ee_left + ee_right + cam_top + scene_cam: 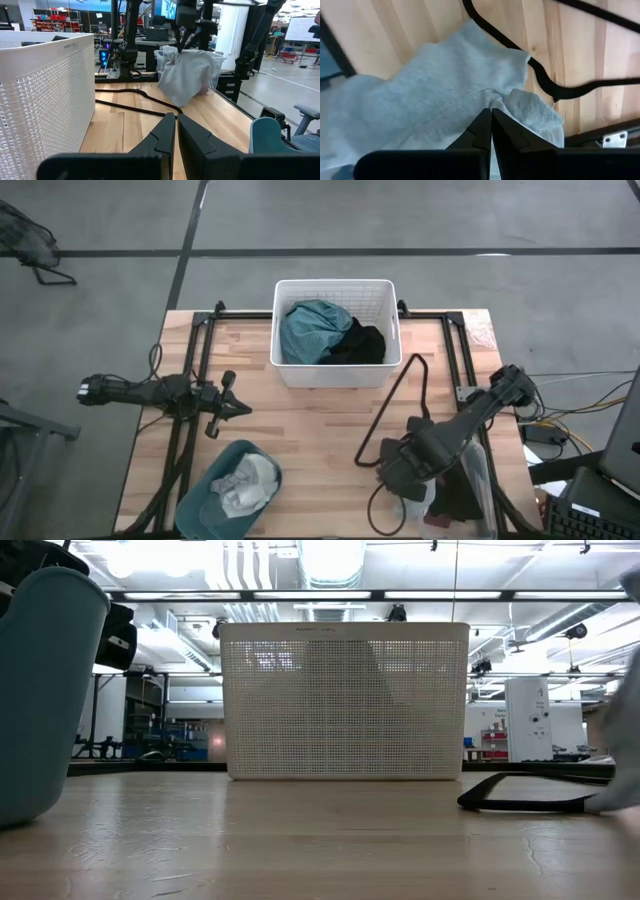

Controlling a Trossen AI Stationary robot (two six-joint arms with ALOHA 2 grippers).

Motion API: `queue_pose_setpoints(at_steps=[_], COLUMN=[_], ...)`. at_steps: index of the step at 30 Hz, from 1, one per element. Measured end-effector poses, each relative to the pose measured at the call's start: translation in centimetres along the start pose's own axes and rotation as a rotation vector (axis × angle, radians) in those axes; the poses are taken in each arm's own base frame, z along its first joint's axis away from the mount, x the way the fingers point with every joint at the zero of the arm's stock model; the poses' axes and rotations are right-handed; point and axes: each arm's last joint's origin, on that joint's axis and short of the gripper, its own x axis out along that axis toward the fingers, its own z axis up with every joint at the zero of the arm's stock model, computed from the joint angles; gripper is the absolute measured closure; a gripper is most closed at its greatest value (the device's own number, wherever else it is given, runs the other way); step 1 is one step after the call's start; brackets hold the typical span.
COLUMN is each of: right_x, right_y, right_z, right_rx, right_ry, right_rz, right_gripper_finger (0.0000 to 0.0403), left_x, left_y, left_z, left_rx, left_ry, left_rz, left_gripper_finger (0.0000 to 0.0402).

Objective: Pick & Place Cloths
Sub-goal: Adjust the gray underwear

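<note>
right gripper [491, 116] down at lower right of the high view, fingers pinched together on the grey cloth [435, 95], lifting it by a fold so it hangs in a bunch beside the clear tub [165, 55]. probably bound for the tub. basket [336, 290] at top centre already holding a teal cloth [312, 330] and a black cloth [362, 343]. left gripper [176, 120] parked at middle left, fingers closed on nothing, waiting clear of the route. more cloths [245, 483] stuffed in the bin [200, 505], lower left. black strap [395, 395] looped across the table [300, 415]. hard to tell what else sits in the tub, hidden under the arm.
</note>
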Motion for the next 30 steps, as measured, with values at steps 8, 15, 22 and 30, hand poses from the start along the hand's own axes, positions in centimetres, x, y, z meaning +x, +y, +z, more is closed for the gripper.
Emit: queue_pose_setpoints(at_steps=[8, 15, 22, 30], right_x=[-4.8, -9.1, -10.9, -7.1], right_y=[-2.8, -6.5, -8.3, -5.5], right_z=[-2.3, -7.4, -13.6, -16.9], right_rx=[0.079, 0.219, 0.469, 0.568], right_ry=[-0.124, -0.188, -0.155, -0.082], right_rz=[0.132, 0.33, 0.482, 0.371], right_gripper_finger=[0.0395, 0.0395, 0.0395, 0.0395], left_x=[0.0, 0.0, 0.0, 0.0], left_y=[0.0, 0.0, 0.0, 0.0], left_z=[0.0, 0.0, 0.0, 0.0], left_rx=[0.0, 0.0, 0.0, 0.0], left_ry=[0.0, 0.0, 0.0, 0.0], left_rz=[0.0, 0.0, 0.0, 0.0], left_gripper_finger=[0.0376, 0.0376, 0.0376, 0.0376])
